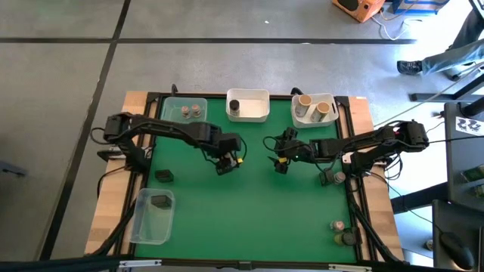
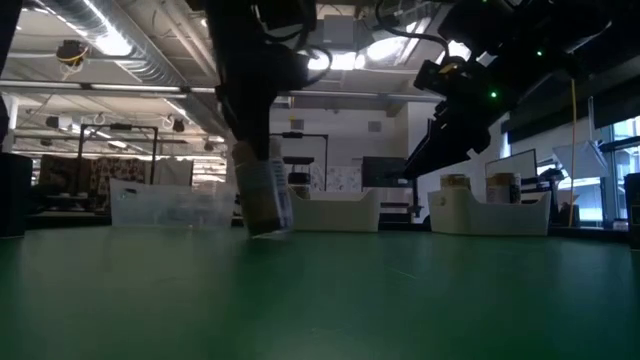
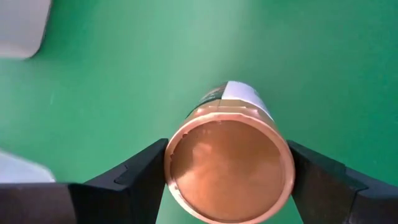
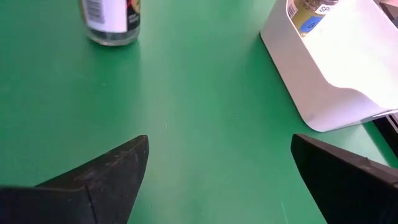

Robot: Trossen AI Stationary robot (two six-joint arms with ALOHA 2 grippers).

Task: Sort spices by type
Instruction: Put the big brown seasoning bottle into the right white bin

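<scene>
- Left gripper (image 1: 227,163) sits over the middle-left of the green mat (image 1: 249,204), its fingers (image 3: 134,180) pinching a jar with a copper-orange lid (image 3: 227,169); the low view shows that jar (image 2: 262,200) tilted, its base at or just above the mat
- Far left, a dark blocky container (image 1: 164,176) lies on the mat, and another dark one (image 1: 160,202) lies inside the clear tub (image 1: 148,223) at the near-left corner
- At the back left, a clear tub (image 1: 172,115) holds two small grey-lidded jars (image 1: 190,111)
- Back centre, a white tub (image 1: 259,113) holds a dark cylinder (image 1: 234,105)
- Right gripper (image 1: 281,163) hangs over the mat right of centre, fingers (image 4: 93,180) spread wide with nothing between them; the white-labelled jar (image 4: 112,22) ahead of it is the one held by the left gripper
- Back right, a white tub (image 1: 308,118) holds two tan-lidded jars (image 1: 313,103)
- Along the right edge, two small jars (image 1: 333,177) lie under the right arm, and two more (image 1: 342,231) sit near the front-right corner
</scene>
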